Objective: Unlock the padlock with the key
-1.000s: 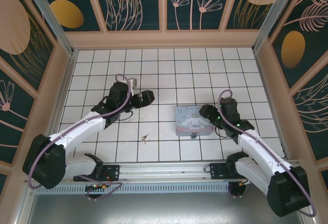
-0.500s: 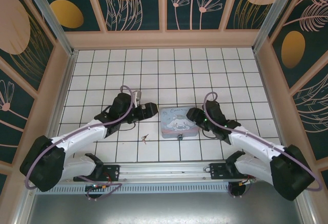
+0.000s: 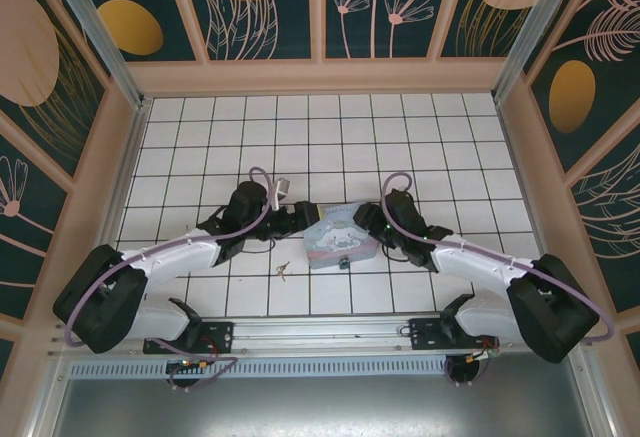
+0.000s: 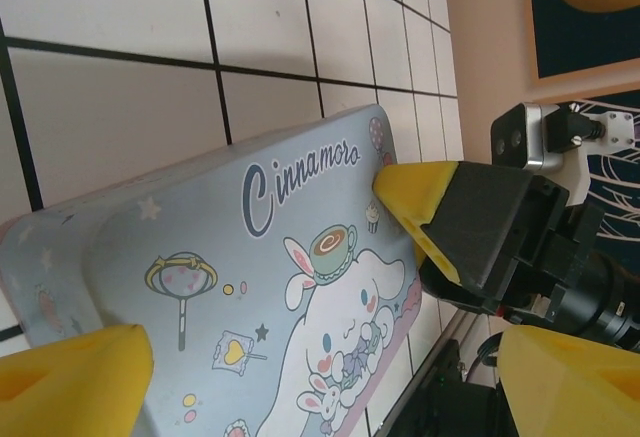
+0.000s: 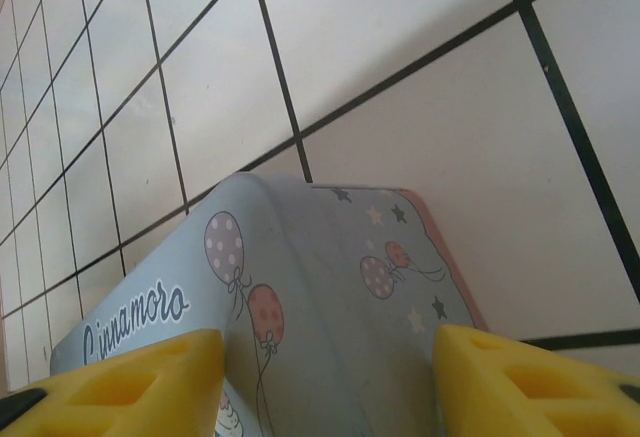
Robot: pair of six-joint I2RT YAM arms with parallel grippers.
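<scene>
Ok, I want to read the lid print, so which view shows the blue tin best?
The left wrist view: the tin lies close, lid lettering and cartoon figure large. The top external view shows it whole but small; the right wrist view, one corner with balloons and part of the lettering.

The tin (image 3: 338, 240) has slid over the floor toward 9 o'clock. It lay straight with the tile lines before, and now it sits crooked. The padlock (image 3: 343, 260) at its near edge went along with it. The right gripper (image 3: 360, 222) swung the same way, toward 9 o'clock, and is at the tin's 3 o'clock side (its arm now lies low and stretched out). The left gripper (image 3: 302, 219) came toward 5 o'clock, right up to the tin's 9 o'clock side. The gap between the two grippers has shrunk.
</scene>
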